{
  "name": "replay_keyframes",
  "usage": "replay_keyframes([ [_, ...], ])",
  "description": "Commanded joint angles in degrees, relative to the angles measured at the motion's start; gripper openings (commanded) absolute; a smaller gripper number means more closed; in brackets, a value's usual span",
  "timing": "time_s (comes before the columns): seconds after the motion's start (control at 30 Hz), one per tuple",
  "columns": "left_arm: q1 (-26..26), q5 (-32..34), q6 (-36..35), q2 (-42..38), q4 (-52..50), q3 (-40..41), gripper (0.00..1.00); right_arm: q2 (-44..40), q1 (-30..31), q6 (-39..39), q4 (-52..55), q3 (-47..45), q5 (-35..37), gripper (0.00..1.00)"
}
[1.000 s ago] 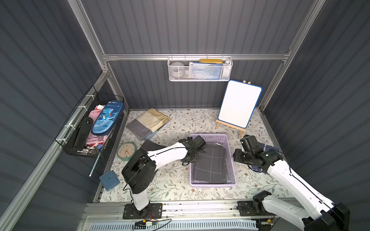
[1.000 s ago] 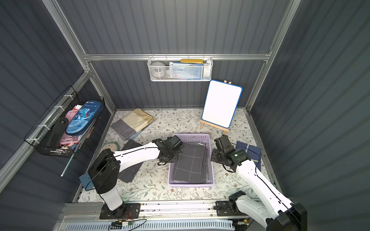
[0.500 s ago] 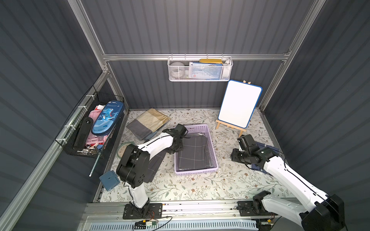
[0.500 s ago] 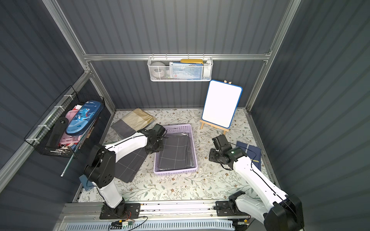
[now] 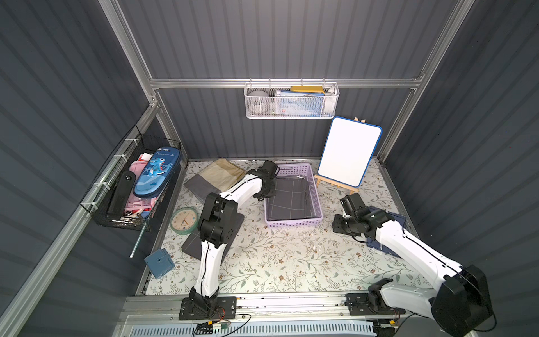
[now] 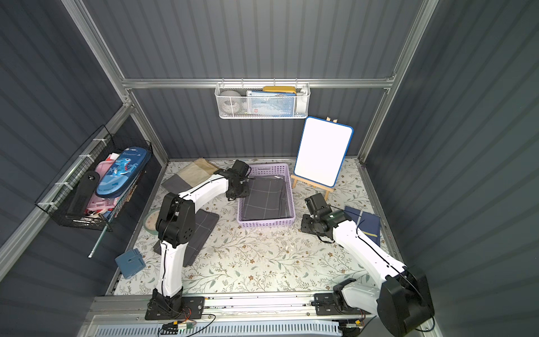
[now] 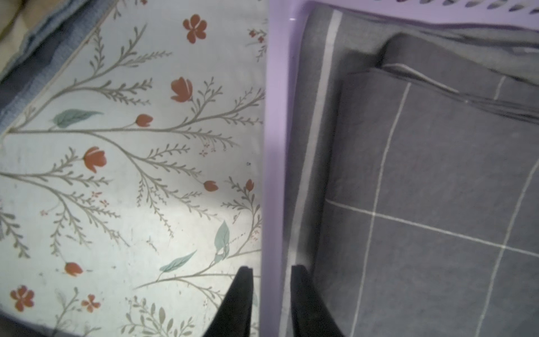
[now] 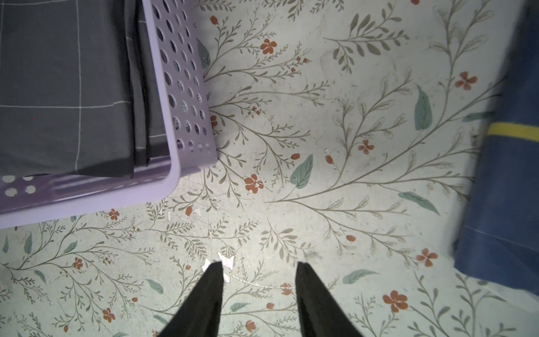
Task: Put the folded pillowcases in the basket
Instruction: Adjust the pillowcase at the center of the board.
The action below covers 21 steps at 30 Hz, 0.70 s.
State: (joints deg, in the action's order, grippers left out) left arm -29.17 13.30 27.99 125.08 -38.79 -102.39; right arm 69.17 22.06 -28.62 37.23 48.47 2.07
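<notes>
In both top views the lavender basket (image 5: 293, 223) sits toward the back of the floral table cover (image 5: 291, 262). The folded pillowcase (image 5: 291, 198), dark grey with thin white grid lines, lies flat inside it and covers most of its floor. From up there the left gripper (image 5: 264, 192) is only a black mass at the basket's left wall, and how its jaws stand cannot be read. The left wrist view settles it: the two black fingers (image 7: 242, 297) stand apart astride that wall, one outside over the table cover, one inside next to the pillowcase's edge. A sliver of gap shows on the outer side, so the claw is open and pinches nothing. That close view also shows the pillowcase's stacked folds and a pale band along its edge, which are lost from above. The right wrist view shows the right gripper (image 8: 259, 267) with its fingers spread over bare table cover, empty. The basket's corner with its round perforations lies to one side of it and a navy cloth (image 8: 507, 175) with a yellow stripe to the other. Only the top views take in the whiteboard (image 5: 348, 151) on its easel to the right of the basket and a second grey checked cloth (image 6: 205, 226) under the left arm
</notes>
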Motion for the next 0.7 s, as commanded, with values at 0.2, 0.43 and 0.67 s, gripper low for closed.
replay_keyframes([
  [0.2, 0.16, 4.25, 3.28, -16.75, -1.24, 10.05, 0.95, -2.84, 0.04, 1.16, 0.54, 1.89, -2.41, 0.48],
  [0.43, 1.53, 2.5, 10.06, -28.75, -4.91, 26.92, 1.0, -6.32, 1.99, -0.76, 0.87, 0.73, -2.76, 0.48],
  [0.67, 2.62, -3.99, 15.93, -34.27, 0.05, 41.38, 1.0, -8.25, 4.71, -2.09, 1.26, -0.08, -3.21, 0.47],
])
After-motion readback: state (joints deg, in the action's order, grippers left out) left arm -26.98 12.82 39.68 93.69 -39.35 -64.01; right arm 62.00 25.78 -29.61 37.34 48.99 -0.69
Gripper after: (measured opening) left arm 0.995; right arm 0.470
